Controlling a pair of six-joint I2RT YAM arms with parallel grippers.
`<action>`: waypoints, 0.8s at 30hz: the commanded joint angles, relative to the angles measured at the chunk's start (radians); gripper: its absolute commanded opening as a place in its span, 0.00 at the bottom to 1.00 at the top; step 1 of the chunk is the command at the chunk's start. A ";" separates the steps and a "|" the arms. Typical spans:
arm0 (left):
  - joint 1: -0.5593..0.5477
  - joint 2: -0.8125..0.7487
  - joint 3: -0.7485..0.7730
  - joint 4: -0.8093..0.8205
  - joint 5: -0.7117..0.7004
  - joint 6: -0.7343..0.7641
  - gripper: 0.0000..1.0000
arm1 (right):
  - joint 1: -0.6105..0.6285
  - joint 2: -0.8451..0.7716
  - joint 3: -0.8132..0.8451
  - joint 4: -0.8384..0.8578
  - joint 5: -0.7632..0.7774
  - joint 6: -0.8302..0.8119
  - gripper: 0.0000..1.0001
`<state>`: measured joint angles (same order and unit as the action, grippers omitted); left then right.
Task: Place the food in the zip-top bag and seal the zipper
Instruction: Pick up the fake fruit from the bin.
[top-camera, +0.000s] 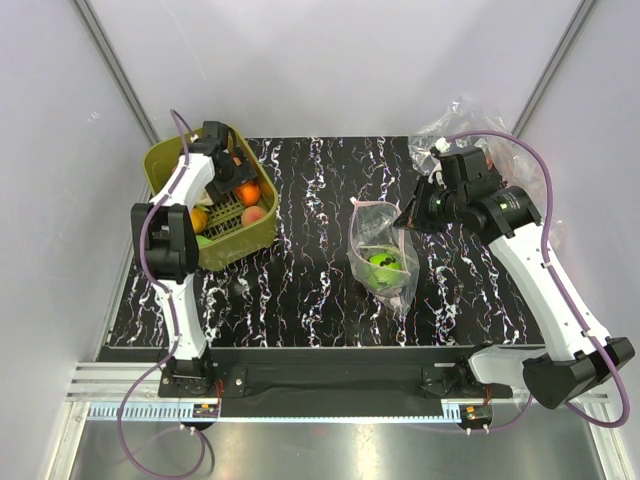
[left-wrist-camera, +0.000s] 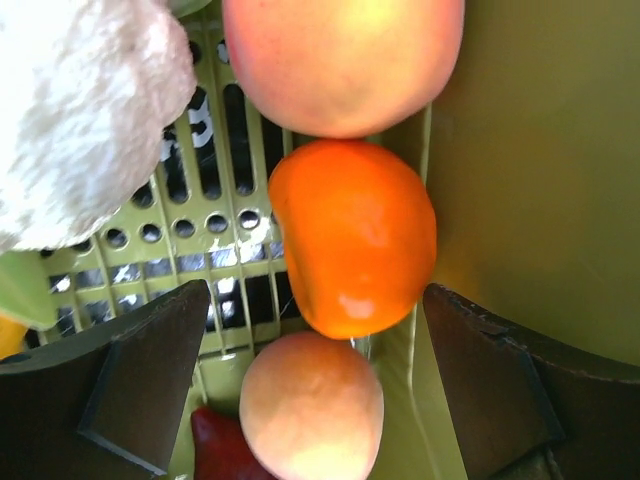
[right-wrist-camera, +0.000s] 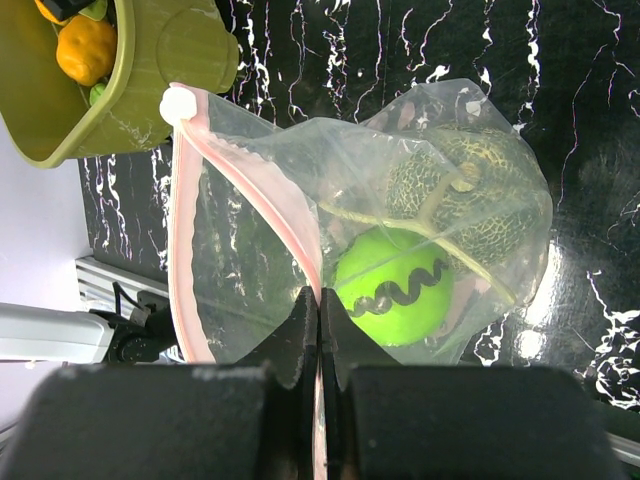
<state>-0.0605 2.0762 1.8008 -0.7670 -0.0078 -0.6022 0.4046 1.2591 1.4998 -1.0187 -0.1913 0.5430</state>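
We used both arms.
Our right gripper clamped the zipper of the zip-top bag; our left gripper gaped wide around an orange in the tub.

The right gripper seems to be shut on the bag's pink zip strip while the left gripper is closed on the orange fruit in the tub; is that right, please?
Not quite: the left gripper is open, its fingers spread wide beside the orange fruit in the tub, as the left wrist view shows. The right gripper is indeed shut on the bag's pink zip strip.
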 joint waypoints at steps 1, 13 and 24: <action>0.005 0.039 0.042 0.051 0.023 -0.021 0.93 | -0.007 0.003 0.043 -0.004 0.026 -0.011 0.00; 0.013 -0.023 -0.023 0.063 0.080 -0.050 0.40 | -0.007 0.006 0.048 -0.009 0.024 -0.008 0.00; 0.010 -0.396 -0.218 0.116 0.216 -0.047 0.24 | -0.007 0.003 0.020 0.023 -0.002 -0.002 0.00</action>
<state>-0.0521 1.8271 1.6016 -0.7124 0.1200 -0.6518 0.4046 1.2621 1.5124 -1.0218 -0.1848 0.5434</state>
